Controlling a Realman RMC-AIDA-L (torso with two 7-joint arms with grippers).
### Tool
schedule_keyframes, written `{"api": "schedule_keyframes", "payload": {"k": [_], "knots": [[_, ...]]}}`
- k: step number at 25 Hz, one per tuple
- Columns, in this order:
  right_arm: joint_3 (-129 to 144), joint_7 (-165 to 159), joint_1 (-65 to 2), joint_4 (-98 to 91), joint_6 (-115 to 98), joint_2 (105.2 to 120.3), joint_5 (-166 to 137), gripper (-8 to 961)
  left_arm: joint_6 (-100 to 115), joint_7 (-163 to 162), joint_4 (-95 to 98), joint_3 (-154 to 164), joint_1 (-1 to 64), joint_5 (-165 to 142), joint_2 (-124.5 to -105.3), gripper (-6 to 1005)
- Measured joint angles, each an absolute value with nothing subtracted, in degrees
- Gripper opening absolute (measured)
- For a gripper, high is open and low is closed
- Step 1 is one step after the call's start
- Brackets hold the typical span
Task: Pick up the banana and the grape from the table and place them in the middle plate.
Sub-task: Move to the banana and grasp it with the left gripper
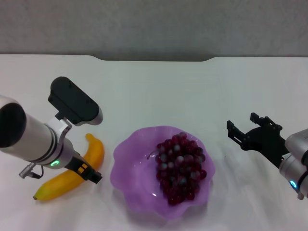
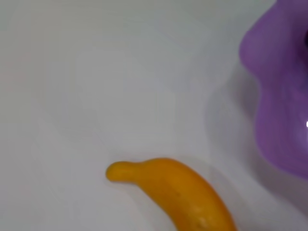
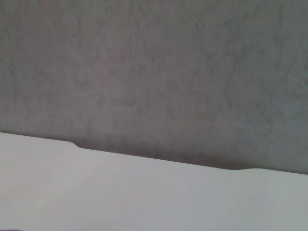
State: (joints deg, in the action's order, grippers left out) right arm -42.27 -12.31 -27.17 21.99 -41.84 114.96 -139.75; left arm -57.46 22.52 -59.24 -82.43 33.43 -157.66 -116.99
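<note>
The banana (image 1: 72,172) lies on the table (image 1: 159,91) to my left of the middle plate (image 1: 126,159), close beside its rim but not touching it, stem end toward the plate's far side and the greenish tip pointing back toward me. I judge it light, stiff and smooth-skinned, so it may roll or slip if pinched near either tapering end; the thick middle of the curve, taken across its width, looks like the surest hold. My left gripper (image 1: 90,172) sits right over that middle part, a little above the fruit. My own arm hides the fingers, so I cannot tell whether they are spread or already closed on it. From my left wrist, the stem end shows on bare white table with the purple rim nearby.

The grape (image 1: 179,168) already rests inside the plate, heaped toward its right half, leaving room on the near-left side for the banana.

My right gripper (image 1: 245,131) hangs above the table to the right of the plate, well apart from it, fingers spread and holding nothing.
</note>
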Motion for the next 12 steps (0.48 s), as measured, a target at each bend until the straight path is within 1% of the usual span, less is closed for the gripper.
{"api": "schedule_keyframes", "payload": {"k": [12], "knots": [[-42.1, -12.3, -27.1, 22.7, -41.8, 114.9, -140.3, 766, -56.8, 24.8, -55.3, -85.2, 34.9, -157.7, -116.98, 850]]}}
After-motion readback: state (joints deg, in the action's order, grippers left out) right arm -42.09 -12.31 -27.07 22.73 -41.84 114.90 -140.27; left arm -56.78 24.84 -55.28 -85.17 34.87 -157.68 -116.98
